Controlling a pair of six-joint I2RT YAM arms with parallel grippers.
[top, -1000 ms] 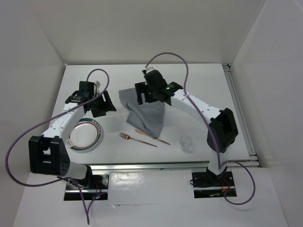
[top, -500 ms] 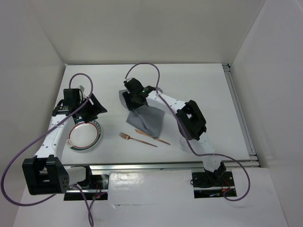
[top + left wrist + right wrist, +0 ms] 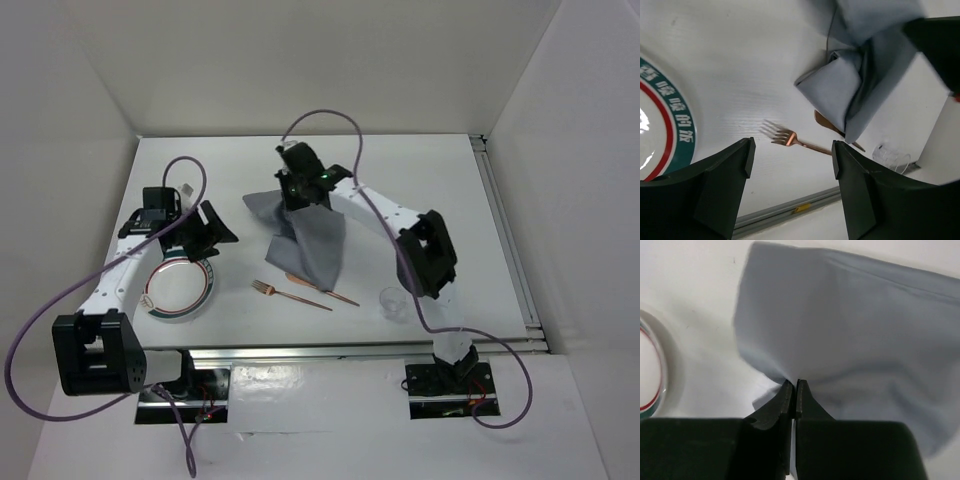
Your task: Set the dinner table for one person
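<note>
My right gripper [image 3: 300,196] is shut on a fold of the grey cloth [image 3: 318,248] at its far end, with the jaws pinched together [image 3: 794,385] on the fabric [image 3: 855,325]. The cloth is bunched and drapes toward me over the white dinner table [image 3: 440,190]. My left gripper [image 3: 214,236] hovers open and holding nothing [image 3: 792,155], just past the far rim of the plate [image 3: 180,288]. A copper fork [image 3: 288,294] and a copper knife [image 3: 330,291] lie near the cloth's front edge. The knife's middle lies under the cloth [image 3: 840,95].
A small clear glass [image 3: 394,303] stands at the front right of the cutlery. A metal rail [image 3: 350,350] runs along the table's near edge and another along the right side [image 3: 508,240]. White walls close in the left, back and right.
My right gripper has closed on the cloth after swinging left and back, and the cloth is now pulled up into a bunch. My left gripper shifted slightly near the plate and stayed open.
</note>
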